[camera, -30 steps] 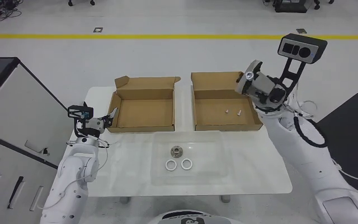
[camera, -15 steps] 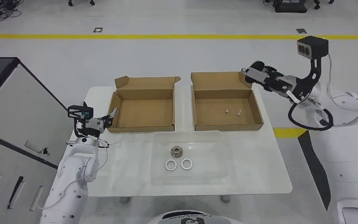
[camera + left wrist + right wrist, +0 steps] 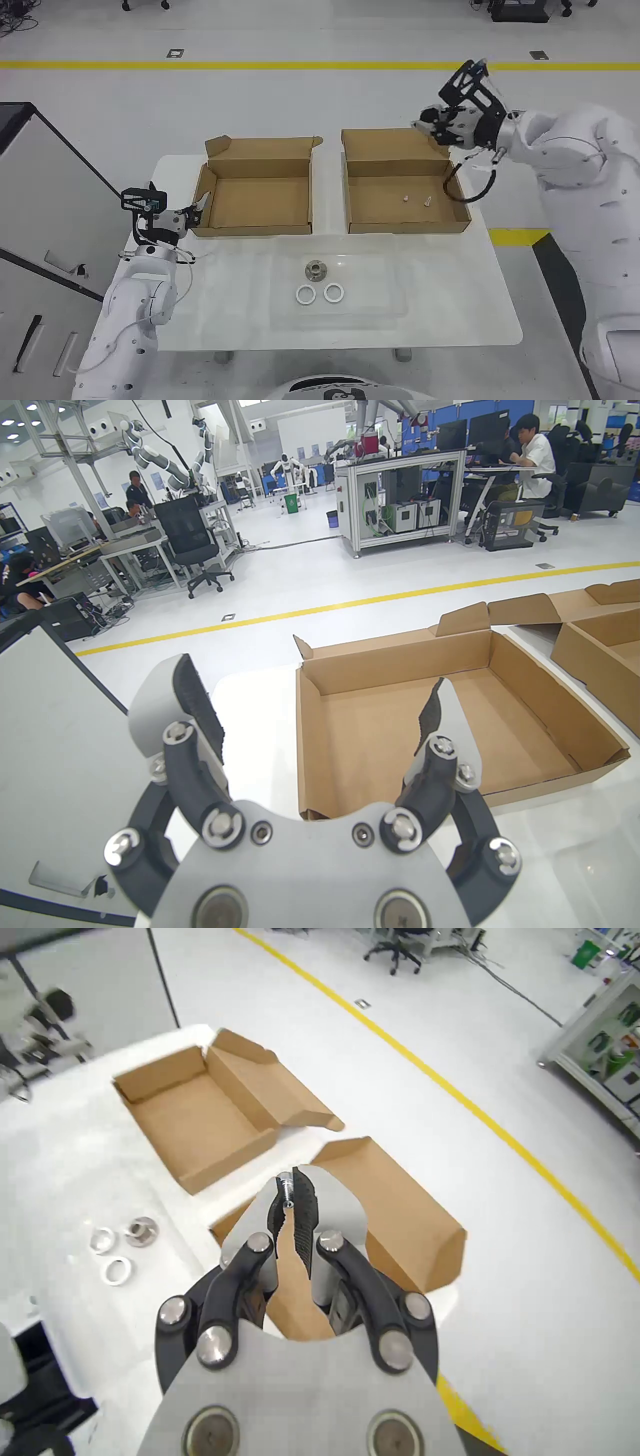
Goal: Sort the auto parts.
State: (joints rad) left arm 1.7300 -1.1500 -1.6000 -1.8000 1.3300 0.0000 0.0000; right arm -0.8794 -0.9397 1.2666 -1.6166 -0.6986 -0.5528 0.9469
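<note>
Firmly pinched between the tips of the right gripper [image 3: 292,1188] is a small threaded screw [image 3: 285,1191]; the jaws are narrowed onto it. Directly below this gripper lies the right cardboard box [image 3: 408,227], the gripper hanging over its far corner. On that box's floor, nearer the robot than the gripper, rest two small pale bolts [image 3: 405,198] [image 3: 427,199], side by side but apart. Beyond, to the gripper's left, the left cardboard box [image 3: 255,228] shows bare cardboard. Nearer the robot, a clear tray [image 3: 400,300] holds a flanged metal nut [image 3: 316,268] and two white rings [image 3: 304,294] [image 3: 334,294]. The left gripper [image 3: 310,672] hangs wide open, just beside the left box's outer wall – nothing between its fingers.
</note>
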